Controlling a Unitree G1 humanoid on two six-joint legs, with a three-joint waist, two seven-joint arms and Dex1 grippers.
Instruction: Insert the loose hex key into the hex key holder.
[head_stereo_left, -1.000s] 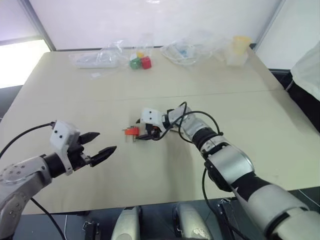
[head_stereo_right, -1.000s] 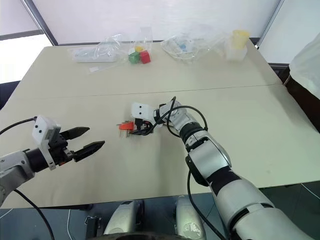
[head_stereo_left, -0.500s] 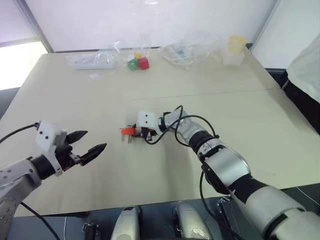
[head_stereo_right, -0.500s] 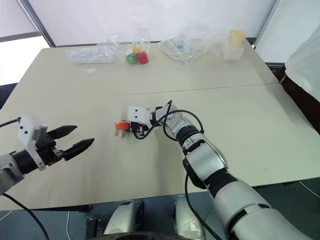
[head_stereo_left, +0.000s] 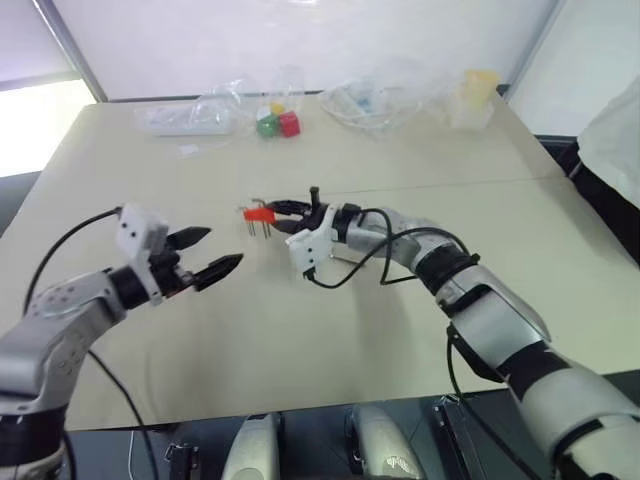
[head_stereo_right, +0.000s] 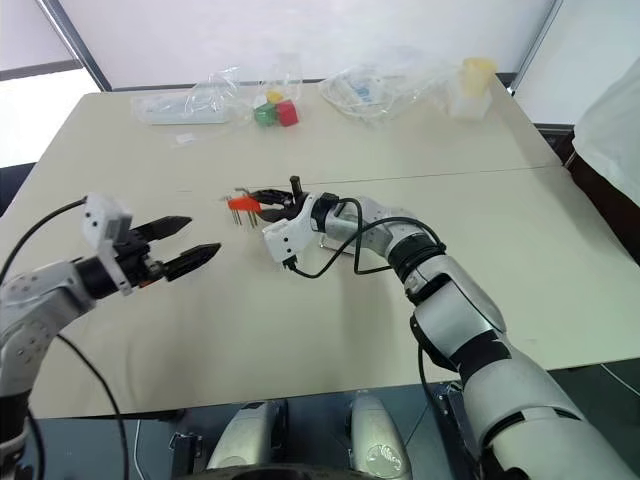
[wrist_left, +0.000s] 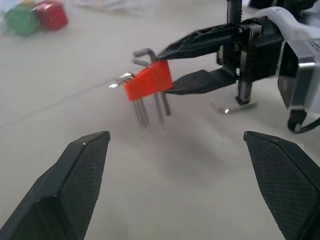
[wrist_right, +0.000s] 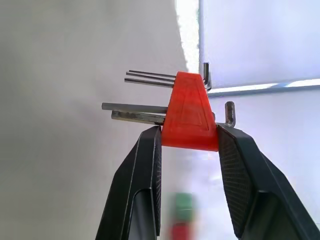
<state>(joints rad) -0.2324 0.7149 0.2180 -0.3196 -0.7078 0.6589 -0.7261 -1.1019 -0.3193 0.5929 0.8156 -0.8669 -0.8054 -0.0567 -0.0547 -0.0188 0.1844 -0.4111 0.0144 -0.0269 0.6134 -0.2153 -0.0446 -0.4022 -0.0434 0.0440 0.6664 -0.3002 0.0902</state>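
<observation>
- I'm looking down on a beige tabletop (head_stereo_left: 480, 290) that runs back to a pale wall, with a seam crossing it from side to side.
- Along the far edge I see crumpled clear plastic bags (head_stereo_left: 385, 98), a red cube (head_stereo_left: 291, 124) touching a green cube (head_stereo_left: 268, 127), and a pale yellow-lidded cup (head_stereo_left: 478, 95).
- My right gripper (head_stereo_left: 272, 212) reaches in from the right and points across to the left; its jaws are pinching the hex key holder (head_stereo_left: 259, 213), the orange-red block, one finger on each side of it.
- In the left wrist view the hex key holder is held clear above the tabletop, its metal keys hanging down on one side and their bent ends sticking up on the other.
- My left gripper (head_stereo_left: 205, 254) hovers above the tabletop to the left of and nearer than the holder, apart from it, jaws spread wide with nothing between them.
- The left gripper's tips point toward the holder.
- I can't make out the loose hex key for certain; a small glint lies on the tabletop under my right wrist, too tiny to name.
</observation>
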